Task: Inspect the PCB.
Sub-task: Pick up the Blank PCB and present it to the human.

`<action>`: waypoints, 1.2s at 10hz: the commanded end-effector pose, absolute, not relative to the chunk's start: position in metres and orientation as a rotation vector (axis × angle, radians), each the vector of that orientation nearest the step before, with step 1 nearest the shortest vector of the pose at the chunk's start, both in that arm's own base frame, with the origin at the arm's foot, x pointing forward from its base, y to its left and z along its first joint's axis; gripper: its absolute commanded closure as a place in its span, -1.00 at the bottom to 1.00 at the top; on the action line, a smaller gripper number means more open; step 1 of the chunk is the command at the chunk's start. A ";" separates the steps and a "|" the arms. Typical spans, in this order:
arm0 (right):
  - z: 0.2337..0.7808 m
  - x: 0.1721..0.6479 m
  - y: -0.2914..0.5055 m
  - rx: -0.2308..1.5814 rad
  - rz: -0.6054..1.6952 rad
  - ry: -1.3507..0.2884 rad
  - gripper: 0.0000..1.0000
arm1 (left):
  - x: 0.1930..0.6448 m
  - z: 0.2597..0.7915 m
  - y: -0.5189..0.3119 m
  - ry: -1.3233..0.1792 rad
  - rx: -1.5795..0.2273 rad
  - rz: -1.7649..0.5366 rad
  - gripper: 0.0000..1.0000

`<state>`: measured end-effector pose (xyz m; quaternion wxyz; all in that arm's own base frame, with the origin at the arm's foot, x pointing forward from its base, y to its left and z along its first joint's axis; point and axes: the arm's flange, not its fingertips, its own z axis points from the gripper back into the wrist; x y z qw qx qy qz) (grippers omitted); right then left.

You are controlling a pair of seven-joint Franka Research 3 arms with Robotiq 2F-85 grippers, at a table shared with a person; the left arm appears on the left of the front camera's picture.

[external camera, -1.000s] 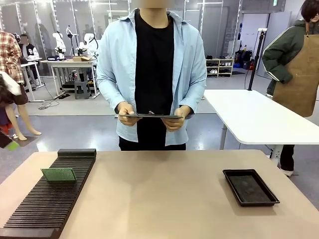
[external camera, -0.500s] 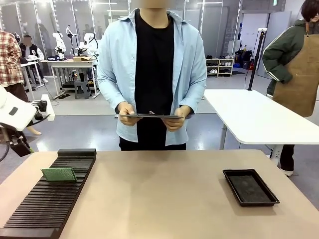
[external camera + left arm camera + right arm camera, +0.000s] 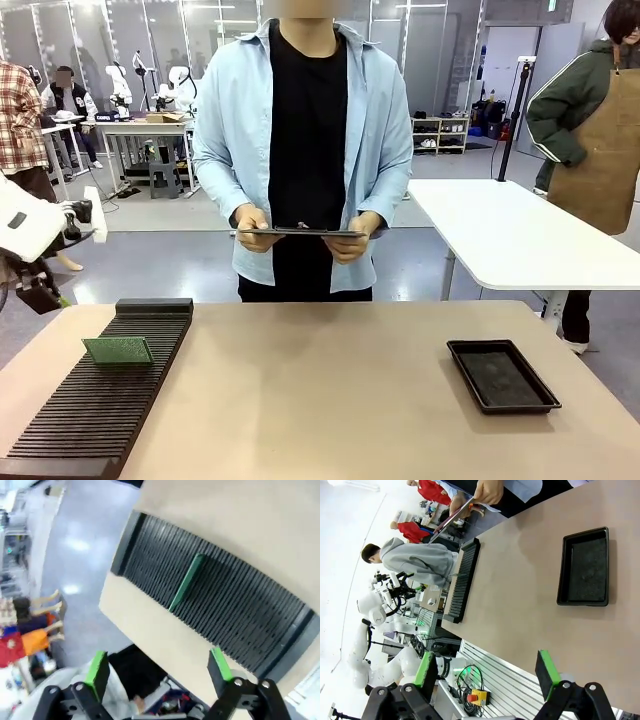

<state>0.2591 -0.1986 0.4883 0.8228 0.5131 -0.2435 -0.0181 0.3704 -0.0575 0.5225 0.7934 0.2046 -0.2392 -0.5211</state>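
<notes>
**Front view:** Person (image 3: 305, 150) in light-blue open shirt over black top stands at far side of the beige table (image 3: 320, 400). Both hands (image 3: 352, 240) hold a thin dark clipboard (image 3: 300, 232) flat at waist level. A long black ribbed plastic rack (image 3: 100, 410) lies on the table's left part. The small flat green rectangular PCB (image 3: 118, 350) stands on edge in one of its slots, nearer the rack's far end. A shallow black rectangular tray (image 3: 503, 376) sits on the right part, well apart from the rack. The white left arm (image 3: 20, 225) is at the picture's left edge, off the table.

**Left wrist view:** Left gripper (image 3: 158, 666) has its green-padded fingers spread wide w/ nothing between them. It hangs beyond the table edge. The rack runs diagonally across the view, w/ the PCB upright in a slot approx. mid-rack, apart from the fingers.

**Right wrist view:** Right gripper (image 3: 486, 672) has fingers spread, empty, above the table's near edge. The tray lies beyond it, no contact. Rack, clipboard and hands show farther off. PCB too small here to make out.
</notes>
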 end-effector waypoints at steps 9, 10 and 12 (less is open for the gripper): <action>0.489 0.260 -0.200 1.095 -0.021 -0.538 -1.00 | 0.505 0.404 -0.012 -0.342 0.275 -1.637 -1.00; 0.489 0.260 -0.200 1.095 -0.021 -0.538 -1.00 | 0.507 0.401 -0.011 -0.334 0.269 -1.637 -1.00; 0.489 0.260 -0.200 1.095 -0.021 -0.538 -1.00 | 0.513 0.389 -0.011 -0.312 0.254 -1.644 -1.00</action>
